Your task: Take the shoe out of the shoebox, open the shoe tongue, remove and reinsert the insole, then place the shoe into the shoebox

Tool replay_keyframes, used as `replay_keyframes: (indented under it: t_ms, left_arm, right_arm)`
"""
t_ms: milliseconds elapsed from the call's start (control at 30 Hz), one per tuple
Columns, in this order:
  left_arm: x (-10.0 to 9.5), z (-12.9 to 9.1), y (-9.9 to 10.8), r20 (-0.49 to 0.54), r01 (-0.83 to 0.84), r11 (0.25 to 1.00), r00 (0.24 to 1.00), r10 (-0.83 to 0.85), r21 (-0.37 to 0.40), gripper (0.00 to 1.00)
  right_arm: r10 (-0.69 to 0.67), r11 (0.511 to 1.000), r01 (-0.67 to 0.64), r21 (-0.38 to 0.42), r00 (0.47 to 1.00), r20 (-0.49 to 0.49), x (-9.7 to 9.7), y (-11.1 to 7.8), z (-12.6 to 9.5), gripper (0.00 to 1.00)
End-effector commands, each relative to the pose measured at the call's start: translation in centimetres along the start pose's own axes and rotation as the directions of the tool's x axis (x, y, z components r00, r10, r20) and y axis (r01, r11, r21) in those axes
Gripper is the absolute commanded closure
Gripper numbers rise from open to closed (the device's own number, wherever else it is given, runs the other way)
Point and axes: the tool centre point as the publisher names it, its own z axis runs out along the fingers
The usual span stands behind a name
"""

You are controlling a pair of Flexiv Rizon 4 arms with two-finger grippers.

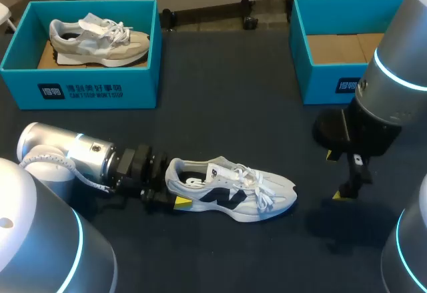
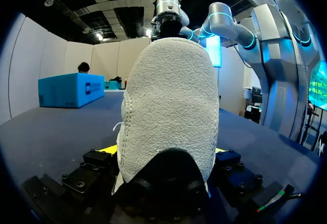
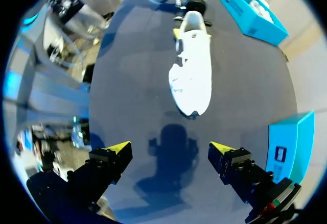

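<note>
Grey-white shoe sat upright on the dark table, out of both boxes, with its toe toward the right arm. Head view: the left gripper was at the heel with one yellow tip showing beside it. The right gripper hung over the table off the toe, well apart from it, fingers spread and holding nothing. The empty box stood behind the right arm, and the far box at the left held a second shoe. Left wrist view: the heel filled the space between the fingers, with yellow slivers tight on both sides, so I read it as clamped on the shoe. Right wrist view: the right gripper was wide open, with the shoe ahead of it and clear of both tips. Risks, my judgement: the only hold was at the heel and the toe was free, so pulling the tongue could swing or lift the shoe, or slide the soft heel out of the clamp. The laces looked loose and could snag a tip on the way in. I could see only part of the insole, so the depth of that grab would be a guess. The empty box was well apart from the shoe, so a heel-only carry could droop and clip the box wall.
</note>
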Motion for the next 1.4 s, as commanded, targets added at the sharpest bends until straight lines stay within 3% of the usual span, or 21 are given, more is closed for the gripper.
replay_keyframes:
  t_ms: [33,267,500,700,833,1267,1400]
  left_arm:
    - [0.3,-0.2,0.0,0.004,-0.001,1.0,1.0,0.001,-0.001,1.0]
    - [0.3,-0.2,0.0,0.004,-0.001,1.0,1.0,0.001,-0.001,1.0]
    - [0.3,-0.2,0.0,0.004,-0.001,1.0,1.0,0.001,-0.001,1.0]
    - [0.3,-0.2,0.0,0.004,-0.001,1.0,1.0,0.001,-0.001,1.0]
    - [0.3,-0.2,0.0,0.004,-0.001,1.0,1.0,0.001,-0.001,1.0]
    - [0.3,-0.2,0.0,0.004,-0.001,1.0,1.0,0.001,-0.001,1.0]
    - [0.3,-0.2,0.0,0.004,-0.001,1.0,1.0,0.001,-0.001,1.0]
  right_arm:
    - [0.168,0.985,-0.167,0.046,0.986,-0.014,-0.9,2.1,0.7,0.0]
    - [0.405,0.91,-0.406,0.083,0.914,0.036,-1.2,3.9,0.9,0.0]
    - [0.51,0.851,-0.514,0.108,0.858,0.063,-1.2,5.9,1.3,0.0]
    - [0.531,0.835,-0.541,0.1,0.84,0.115,-1.1,7.1,1.3,0.0]
    - [0.537,0.834,-0.545,0.089,0.838,0.095,-1.2,7.6,1.2,0.0]
    - [0.537,0.834,-0.545,0.089,0.838,0.095,-1.2,7.6,1.2,0.0]
    - [0.634,0.758,-0.647,0.085,0.761,0.135,-0.2,8.4,1.6,0.0]
